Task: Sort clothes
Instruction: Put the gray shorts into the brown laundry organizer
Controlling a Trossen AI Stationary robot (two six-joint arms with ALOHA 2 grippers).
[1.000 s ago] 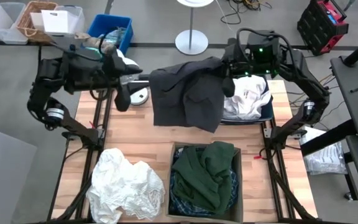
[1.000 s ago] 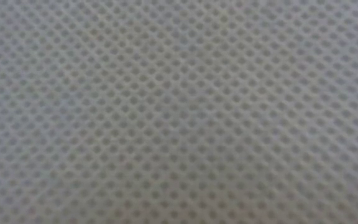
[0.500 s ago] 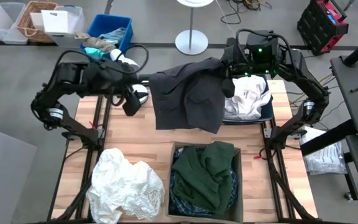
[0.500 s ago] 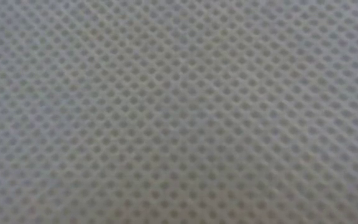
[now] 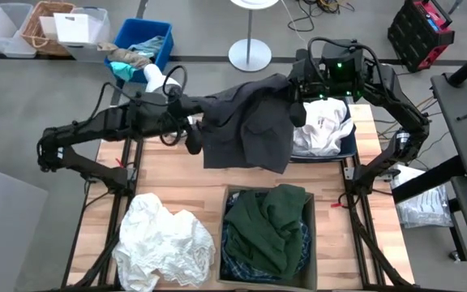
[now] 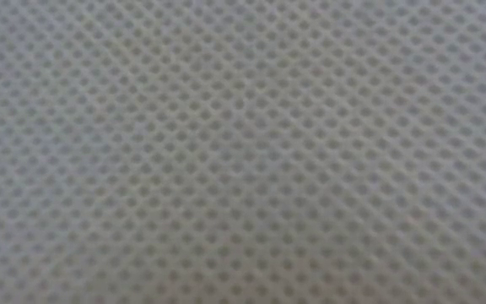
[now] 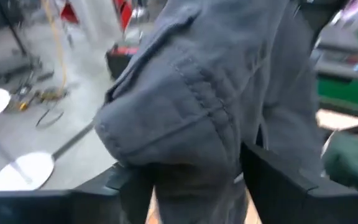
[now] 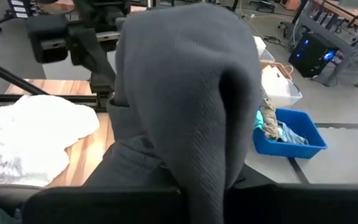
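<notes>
At the near edge of the counter [image 5: 177, 174] a crumpled white pile [image 5: 164, 242] lies on the left, and just beside it a box [image 5: 267, 235] holds a dark green garment [image 5: 270, 221] lying on top of a plaid one [image 5: 235, 247]. In the low view a mesh-textured fabric [image 6: 243, 152] covers everything else.

Across the middle, the charcoal grey garment [image 5: 246, 126] hangs stretched between the two arms, its long axis running left to right, its loose lower edge drooping toward the box. The left hand [image 5: 194, 122] reaches in from the left and meets the garment's left edge; in the left wrist view grey fabric [image 7: 197, 106] bunches between its dark fingers [image 7: 272, 180], which stand about half open around the cloth, closing on it. The right hand [image 5: 297, 99] holds the garment's right upper corner at the far side; in the right wrist view the cloth [image 8: 185, 93] drapes straight over it and partly hides the fingers, which are shut on it.

Under the right arm, white clothes [image 5: 323, 128] fill a dark bin [image 5: 349, 146] at the counter's right far corner. Beyond the counter's far left, a blue crate [image 5: 144, 42] stands on the floor with rags [image 5: 128, 58] in it
</notes>
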